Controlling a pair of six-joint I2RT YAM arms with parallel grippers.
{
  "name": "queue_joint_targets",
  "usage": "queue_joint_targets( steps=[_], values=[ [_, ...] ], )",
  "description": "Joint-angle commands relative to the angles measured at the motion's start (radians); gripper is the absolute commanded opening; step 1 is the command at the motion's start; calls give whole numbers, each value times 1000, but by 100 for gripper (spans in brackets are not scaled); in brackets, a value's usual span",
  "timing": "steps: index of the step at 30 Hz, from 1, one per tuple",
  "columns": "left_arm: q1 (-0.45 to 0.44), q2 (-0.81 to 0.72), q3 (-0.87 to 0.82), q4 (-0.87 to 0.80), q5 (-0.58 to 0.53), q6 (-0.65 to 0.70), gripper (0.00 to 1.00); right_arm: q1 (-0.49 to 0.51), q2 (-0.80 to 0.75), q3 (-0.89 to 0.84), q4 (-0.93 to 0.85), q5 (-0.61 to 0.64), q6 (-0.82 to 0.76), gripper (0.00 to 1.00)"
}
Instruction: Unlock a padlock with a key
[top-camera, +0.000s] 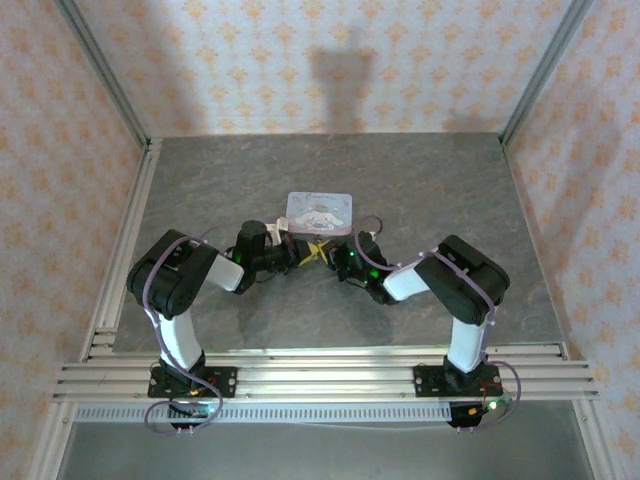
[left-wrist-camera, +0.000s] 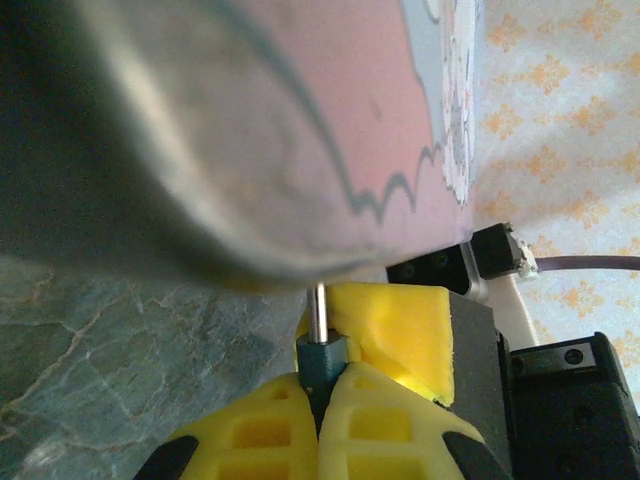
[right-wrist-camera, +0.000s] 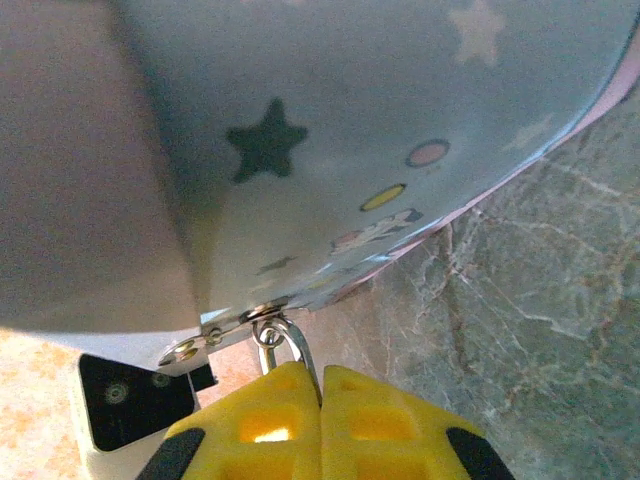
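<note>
Left arm (top-camera: 180, 285) and right arm (top-camera: 458, 285): elbows raised, forearms angled inward and low, wrists close together, facing each other. Left gripper (left-wrist-camera: 322, 392): jaws closed, pinching the padlock (left-wrist-camera: 322, 354) by its dark body. Right gripper (right-wrist-camera: 320, 388): jaws pressed tip to tip on a thin metal loop (right-wrist-camera: 289, 344)

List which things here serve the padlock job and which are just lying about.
Job: padlock, held in the shut left gripper; right gripper, shut on the metal loop at the padlock's edge.
Not the job, only surroundings: grey table; patterned walls; aluminium rails.
</note>
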Motion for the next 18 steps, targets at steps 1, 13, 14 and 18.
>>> queue_joint_targets(
  steps=[1,13,14,18],
  values=[
    [23,-47,18,-119,-2,108,0,7,-80,1,-197,31,-71,16],
    [36,-183,98,-653,-142,436,0,7,-371,72,-649,181,-318,50],
    [36,-196,105,-697,-164,463,0,7,-395,75,-681,202,-342,50],
    [35,-239,131,-823,-244,554,0,6,-465,74,-759,264,-399,51]
  ],
)
